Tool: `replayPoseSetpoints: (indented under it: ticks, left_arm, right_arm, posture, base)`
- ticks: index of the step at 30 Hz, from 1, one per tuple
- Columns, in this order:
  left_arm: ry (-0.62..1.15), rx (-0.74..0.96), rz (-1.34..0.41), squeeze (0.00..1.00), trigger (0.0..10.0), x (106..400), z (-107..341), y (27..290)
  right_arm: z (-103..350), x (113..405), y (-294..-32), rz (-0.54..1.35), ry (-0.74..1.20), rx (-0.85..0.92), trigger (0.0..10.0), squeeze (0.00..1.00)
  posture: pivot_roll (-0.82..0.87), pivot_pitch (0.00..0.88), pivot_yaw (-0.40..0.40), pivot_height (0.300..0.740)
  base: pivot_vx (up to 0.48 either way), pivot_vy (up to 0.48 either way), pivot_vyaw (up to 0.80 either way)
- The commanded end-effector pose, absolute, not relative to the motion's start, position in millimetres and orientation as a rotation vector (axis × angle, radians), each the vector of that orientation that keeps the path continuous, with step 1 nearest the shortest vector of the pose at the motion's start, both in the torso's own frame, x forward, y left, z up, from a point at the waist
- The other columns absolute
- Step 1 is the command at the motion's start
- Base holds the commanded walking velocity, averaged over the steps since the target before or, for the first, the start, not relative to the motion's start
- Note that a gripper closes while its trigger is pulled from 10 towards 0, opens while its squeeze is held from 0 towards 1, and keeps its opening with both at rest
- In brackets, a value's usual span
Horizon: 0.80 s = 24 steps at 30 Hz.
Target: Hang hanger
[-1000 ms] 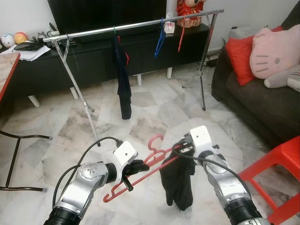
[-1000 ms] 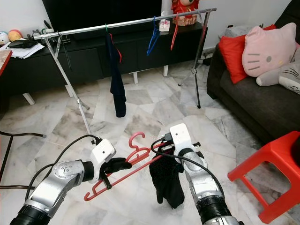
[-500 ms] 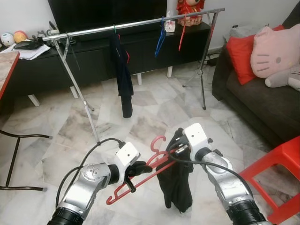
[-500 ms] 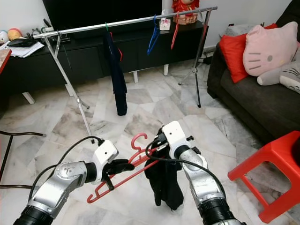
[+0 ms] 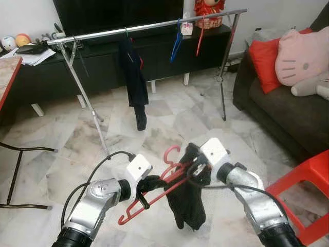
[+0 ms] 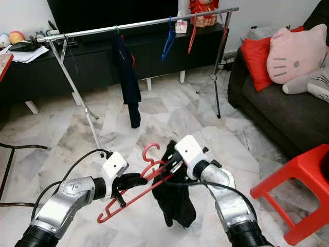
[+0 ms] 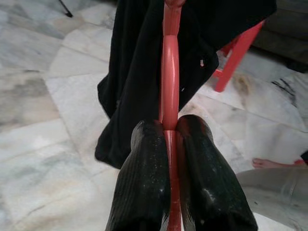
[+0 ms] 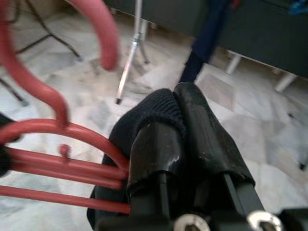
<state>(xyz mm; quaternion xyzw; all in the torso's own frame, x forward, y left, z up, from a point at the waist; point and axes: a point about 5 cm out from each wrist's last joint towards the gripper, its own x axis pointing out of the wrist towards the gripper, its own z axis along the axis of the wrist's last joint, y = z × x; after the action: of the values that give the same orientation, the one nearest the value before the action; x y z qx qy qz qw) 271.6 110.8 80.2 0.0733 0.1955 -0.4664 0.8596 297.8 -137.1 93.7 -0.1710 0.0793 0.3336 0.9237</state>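
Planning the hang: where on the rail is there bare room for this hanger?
Free: the rail between the left support and the navy garment, and a shorter gap between that garment and the blue hanger. Crowded: the right end, where blue hanger and red hanger sit close together.

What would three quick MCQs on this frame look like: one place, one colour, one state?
1. Where does the dark garment on the rail hang?
A. left of the blue hanger
B. right of it
C. on the sofa

2. The hanger held by the left gripper is:
A. blue
B. red
C. green

3. The right gripper is:
A. open
B. shut on nothing
C. shut on black cloth

Key: 1A, the dark garment is left of the blue hanger; 2B, the red hanger sits between the fingers; 3C, black cloth is pinched.
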Motion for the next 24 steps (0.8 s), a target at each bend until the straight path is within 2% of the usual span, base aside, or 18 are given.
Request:
replayPoseSetpoints:
  ticks: [1, 7, 15, 20, 24]
  left_arm:
    - [0.428, 0.147, -1.008, 0.0, 10.0, 268.7, 81.2, 112.7]
    - [0.421, 0.149, -0.98, 0.0, 10.0, 271.7, 81.5, 115.4]
    - [0.391, 0.094, -0.941, 0.0, 10.0, 276.6, 85.0, 111.0]
    - [0.384, 0.088, -0.925, 0.0, 10.0, 278.5, 85.7, 111.7]
    - [0.364, 0.085, -0.897, 0.0, 10.0, 282.0, 87.4, 113.2]
  right_arm:
    - [107.4, 299.0, -136.8, 0.722, 0.093, -0.389, 10.0, 0.0]
    - [108.7, 301.1, -143.2, 0.74, 0.1, -0.456, 10.0, 0.0]
    - [123.6, 289.5, -127.2, 0.879, 0.011, -0.379, 10.0, 0.0]
    - [124.8, 277.6, -122.8, 0.98, 0.026, -0.337, 10.0, 0.0]
    - [122.9, 276.4, -124.3, 0.974, 0.037, -0.359, 10.0, 0.0]
  posture:
    - [-0.09, 0.0, 0.005, 0.74]
    - [-0.09, 0.0, 0.005, 0.74]
    - [-0.1, 0.0, 0.008, 0.74]
    - [-0.1, 0.0, 0.008, 0.74]
    - [-0.1, 0.0, 0.008, 0.74]
  base:
    - [0.0, 0.0, 0.0]
    - [0.0, 0.0, 0.0]
    - [0.0, 0.0, 0.0]
    - [0.0, 0.0, 0.0]
    - [0.0, 0.0, 0.0]
